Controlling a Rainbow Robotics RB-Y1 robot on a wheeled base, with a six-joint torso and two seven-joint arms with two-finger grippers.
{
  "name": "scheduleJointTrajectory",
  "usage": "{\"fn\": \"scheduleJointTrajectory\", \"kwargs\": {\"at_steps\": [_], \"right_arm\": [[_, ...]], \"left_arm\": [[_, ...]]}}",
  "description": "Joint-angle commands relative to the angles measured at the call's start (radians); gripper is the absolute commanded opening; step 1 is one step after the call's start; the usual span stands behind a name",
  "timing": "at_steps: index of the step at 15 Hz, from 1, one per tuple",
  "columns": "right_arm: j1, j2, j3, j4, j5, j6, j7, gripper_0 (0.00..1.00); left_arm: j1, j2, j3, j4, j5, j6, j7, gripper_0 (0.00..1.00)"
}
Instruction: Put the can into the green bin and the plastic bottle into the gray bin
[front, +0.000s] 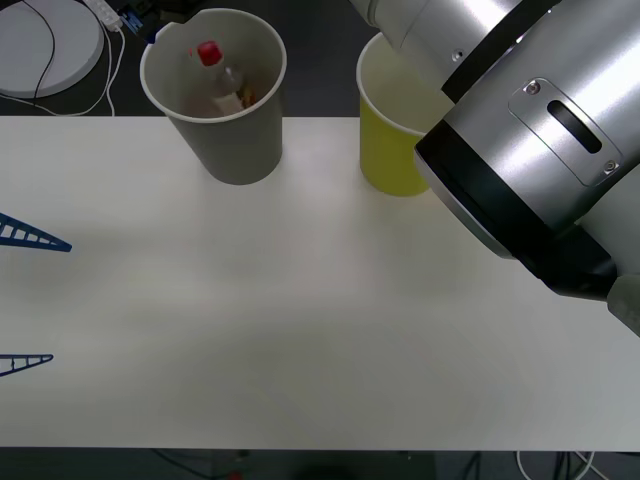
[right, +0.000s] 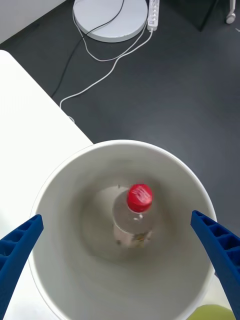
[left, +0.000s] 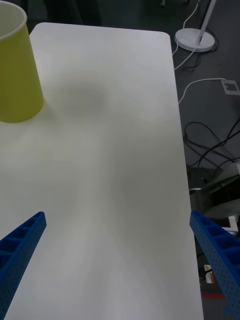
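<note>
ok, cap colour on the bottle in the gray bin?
Red. The plastic bottle stands inside the gray bin; clearest in the right wrist view.

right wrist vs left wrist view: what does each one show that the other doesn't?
Right wrist view alone: it looks straight down into the gray bin, where the plastic bottle stands with its red cap up, the open right gripper spread above the rim, and a round white base with a power strip lies on the dark floor.

Left wrist view alone: the outer side of the green bin standing on the table, the open left gripper above bare tabletop, and a lamp-like stand on the floor.

Both: the white table, dark floor, white cables.
</note>
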Motion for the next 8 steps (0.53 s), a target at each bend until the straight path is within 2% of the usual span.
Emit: {"fn": "scheduleJointTrajectory", "kwargs": {"at_steps": [1,8], "right_arm": [[0.000,0.000,0.009,0.000,-0.001,0.008,0.000,1.00],[0.000,-0.011,0.024,0.000,-0.029,0.015,0.002,1.00]], "left_arm": [[0.000,0.000,0.000,0.000,0.000,0.000,0.000,1.00],[0.000,0.000,0.000,0.000,0.000,0.000,0.000,1.00]]}}
